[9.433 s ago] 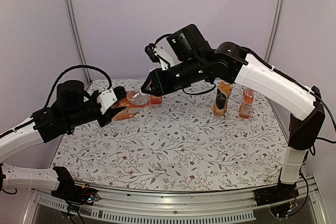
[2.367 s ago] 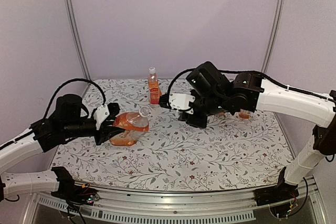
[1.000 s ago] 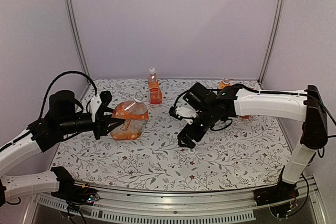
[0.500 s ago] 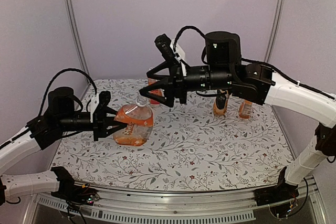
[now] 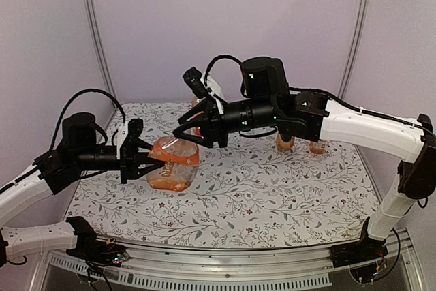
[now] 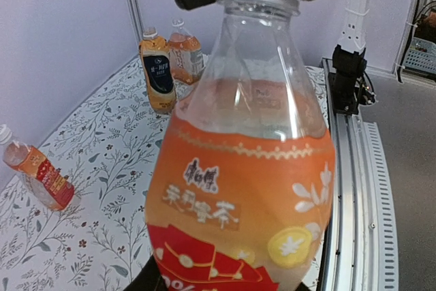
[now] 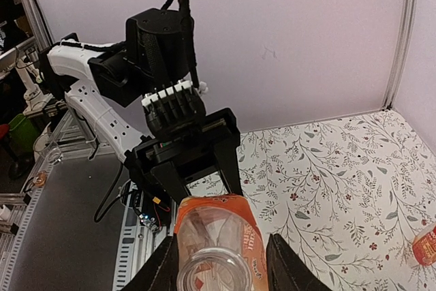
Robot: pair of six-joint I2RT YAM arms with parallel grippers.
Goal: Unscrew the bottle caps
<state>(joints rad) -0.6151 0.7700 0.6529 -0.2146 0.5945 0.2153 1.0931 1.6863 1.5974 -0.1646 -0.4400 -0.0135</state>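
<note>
Lilac walls, floral-print worktop (image 5: 272,195). I see left end effector (image 5: 151,159) clamped on clear orange-labelled bottle (image 5: 174,165); right end effector (image 5: 187,138) spread, straddling its open neck. White bottle caps (image 6: 148,33) top two upright bottles (image 6: 160,73).

2 white arms (image 5: 361,117), black joints (image 5: 264,81), looping black cables (image 5: 95,92), black left hand (image 5: 146,160), right hand (image 5: 185,139)

Floral tabletop (image 5: 272,195) — a dark-labelled bottle (image 6: 158,69) and a pale bottle (image 6: 187,52) stand capped, just beside each other, well beyond the left tool (image 5: 151,161); a third bottle (image 6: 37,175) sits apart — off to that tool's left.
</note>
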